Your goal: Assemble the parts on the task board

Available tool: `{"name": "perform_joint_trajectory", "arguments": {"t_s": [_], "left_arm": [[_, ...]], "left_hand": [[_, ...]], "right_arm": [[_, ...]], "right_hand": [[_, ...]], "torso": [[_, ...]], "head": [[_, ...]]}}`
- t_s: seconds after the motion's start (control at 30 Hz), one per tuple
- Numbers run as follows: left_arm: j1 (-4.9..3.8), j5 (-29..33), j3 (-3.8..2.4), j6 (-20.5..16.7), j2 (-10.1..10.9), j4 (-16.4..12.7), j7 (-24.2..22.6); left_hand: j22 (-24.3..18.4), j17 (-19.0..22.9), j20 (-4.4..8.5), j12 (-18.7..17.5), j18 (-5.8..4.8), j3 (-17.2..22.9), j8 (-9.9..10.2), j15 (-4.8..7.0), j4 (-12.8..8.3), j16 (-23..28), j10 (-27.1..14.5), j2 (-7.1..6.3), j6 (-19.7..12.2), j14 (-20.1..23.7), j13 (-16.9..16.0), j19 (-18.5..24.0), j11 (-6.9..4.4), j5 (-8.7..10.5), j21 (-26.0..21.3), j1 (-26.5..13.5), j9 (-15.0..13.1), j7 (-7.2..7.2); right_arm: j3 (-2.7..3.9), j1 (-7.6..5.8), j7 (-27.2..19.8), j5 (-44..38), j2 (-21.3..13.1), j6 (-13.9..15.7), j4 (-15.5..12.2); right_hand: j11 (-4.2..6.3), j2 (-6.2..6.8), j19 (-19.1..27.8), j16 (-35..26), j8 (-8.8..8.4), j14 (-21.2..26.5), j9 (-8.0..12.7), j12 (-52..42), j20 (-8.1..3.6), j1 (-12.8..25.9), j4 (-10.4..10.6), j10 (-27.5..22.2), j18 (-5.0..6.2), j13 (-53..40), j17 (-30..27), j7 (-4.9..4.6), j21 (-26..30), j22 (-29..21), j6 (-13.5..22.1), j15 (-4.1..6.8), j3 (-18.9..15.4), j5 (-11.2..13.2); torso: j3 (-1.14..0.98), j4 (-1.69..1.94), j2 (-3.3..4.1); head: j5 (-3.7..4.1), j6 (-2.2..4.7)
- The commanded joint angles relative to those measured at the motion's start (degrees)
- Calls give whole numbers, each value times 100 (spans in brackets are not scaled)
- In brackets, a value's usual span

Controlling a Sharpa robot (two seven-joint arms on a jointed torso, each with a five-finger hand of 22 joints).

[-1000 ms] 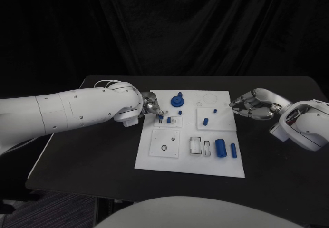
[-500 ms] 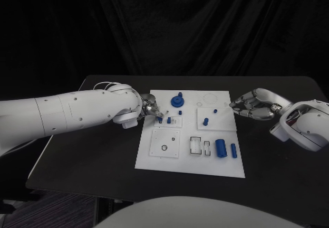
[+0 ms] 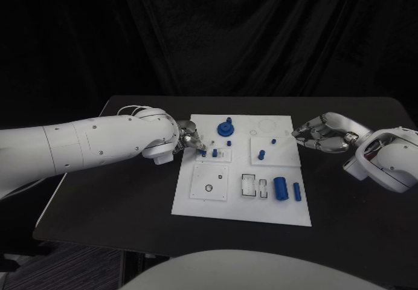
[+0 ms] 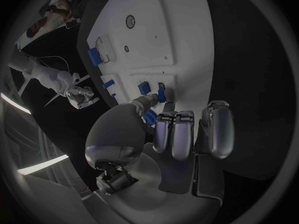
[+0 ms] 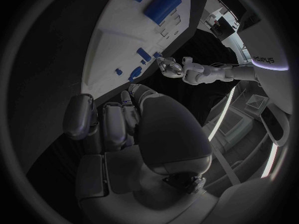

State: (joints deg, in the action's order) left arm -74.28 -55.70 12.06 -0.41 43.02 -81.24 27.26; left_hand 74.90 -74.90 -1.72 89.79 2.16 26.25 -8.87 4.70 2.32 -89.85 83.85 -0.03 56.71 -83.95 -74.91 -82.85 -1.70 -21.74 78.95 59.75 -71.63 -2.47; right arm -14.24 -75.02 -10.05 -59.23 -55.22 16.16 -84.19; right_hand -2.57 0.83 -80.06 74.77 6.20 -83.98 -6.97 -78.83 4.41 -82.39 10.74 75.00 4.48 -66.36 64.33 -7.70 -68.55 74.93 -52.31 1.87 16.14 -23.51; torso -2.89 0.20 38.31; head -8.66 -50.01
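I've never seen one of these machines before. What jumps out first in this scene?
A white task board dotted with small blue parts lies mid-table, a big blue cylinder near its right edge. The left hand reaches in from the board's left edge, fingertips at a small blue peg. The right hand sits with fingers curled at the board's right edge; whether it holds anything is unclear.

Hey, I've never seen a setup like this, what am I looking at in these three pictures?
A robot with two white arms works at a black table. One picture looks down from its head; the round ones come from cameras at each wrist. In the middle lies a flat white task board with small blue plastic parts, such as a round blue knob and a blue cylinder. The silver left hand has its fingers at a small blue peg on the board. The silver right hand sits curled beside the board, holding nothing visible.
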Motion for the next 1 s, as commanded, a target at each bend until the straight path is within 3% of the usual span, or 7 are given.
{"name": "perform_joint_trajectory", "arguments": {"t_s": [0.03, 0.6, 0.63, 0.83, 0.9, 0.93, 1.0], "left_arm": [[32, -54, 2, 83, 8, -35, 5], [108, -225, 2, 58, 16, -78, -20], [114, -226, 2, 62, 17, -80, -19], [143, -228, 2, 48, 16, -69, -32], [150, -228, 2, 36, 14, -66, -42], [154, -228, 2, 29, 14, -66, -47], [159, -228, 2, 27, 12, -66, -54]], "left_hand": [[680, -1510, 11, 21, 116, -11, -44, 14, 32, -15, 615, 18, 6, -605, -1509, 13, -25, 33, -26, -48, -15, 30], [676, -1510, 12, 21, 118, -11, -64, 16, 47, -15, 615, 35, 22, -605, -1509, 18, -29, 61, -35, -54, -35, 34], [676, -1510, 13, 21, 119, -21, -78, 19, 65, -15, 615, 42, 19, -605, -1509, 20, -32, 144, -42, -63, -57, 36], [673, -1510, 14, 21, 121, -24, -83, 20, 72, -15, 615, 47, 13, -605, -1509, 24, -33, 191, -50, -63, -69, 37], [675, -1510, 14, 21, 121, -54, -89, 19, 110, -15, 615, 58, 0, -605, -1509, 25, -32, 411, -56, -85, -87, 36], [670, -1510, 10, 21, 122, -126, -88, 12, 198, -15, 615, 66, -7, -605, -1509, 31, -25, 702, -70, -160, -93, 26], [674, -1510, 7, 21, 122, -225, -71, 5, 292, -15, 615, 50, -30, -605, -1509, 30, -10, 840, -74, -242, -86, 7]], "right_arm": [[4, 15, 103, 5, -9, -39, -10], [4, 16, 160, 5, -2, -88, -4], [4, 16, 164, 5, -2, -91, -4], [4, 19, 176, 5, 3, -106, 1], [4, 21, 180, 5, 5, -112, 1], [4, 21, 183, 5, 7, -118, 2], [4, 23, 189, 5, 9, -128, 3]], "right_hand": [[-4, 4, 41, -30, 6, -16, 7, 15, 0, -35, 9, -33, 88, 5, -5, 1, 34, 187, -34, -17, 40, -24], [-4, 6, 49, -44, 4, -10, 9, 24, 0, -35, 1, -45, 92, 21, -26, 0, 54, 178, -31, -18, 52, -37], [-4, 6, 49, -44, 4, -10, 9, 24, 0, -35, 1, -45, 92, 21, -26, 0, 54, 178, -31, -18, 52, -37], [-4, 6, 49, -44, 4, -10, 9, 24, 0, -35, 1, -45, 92, 21, -26, 0, 54, 178, -31, -18, 52, -37], [-4, 6, 49, -44, 4, -10, 9, 24, 0, -35, 1, -45, 92, 21, -26, 0, 54, 178, -31, -18, 52, -37], [-4, 6, 49, -44, 4, -10, 9, 24, 0, -35, 1, -45, 92, 21, -26, 0, 54, 178, -31, -18, 52, -37], [-4, 6, 49, -44, 4, -10, 9, 24, 0, -35, 1, -45, 92, 21, -26, 0, 54, 178, -31, -18, 52, -37]], "torso": [[-3, -1, 0], [2, -2, 5], [2, -2, 5], [1, -1, 5], [1, -2, 4], [1, -2, 4], [1, -1, 4]], "head": [[-5, 1], [-31, 1], [-28, 1], [-40, 1], [-38, 1], [-38, 1], [-38, 1]]}}
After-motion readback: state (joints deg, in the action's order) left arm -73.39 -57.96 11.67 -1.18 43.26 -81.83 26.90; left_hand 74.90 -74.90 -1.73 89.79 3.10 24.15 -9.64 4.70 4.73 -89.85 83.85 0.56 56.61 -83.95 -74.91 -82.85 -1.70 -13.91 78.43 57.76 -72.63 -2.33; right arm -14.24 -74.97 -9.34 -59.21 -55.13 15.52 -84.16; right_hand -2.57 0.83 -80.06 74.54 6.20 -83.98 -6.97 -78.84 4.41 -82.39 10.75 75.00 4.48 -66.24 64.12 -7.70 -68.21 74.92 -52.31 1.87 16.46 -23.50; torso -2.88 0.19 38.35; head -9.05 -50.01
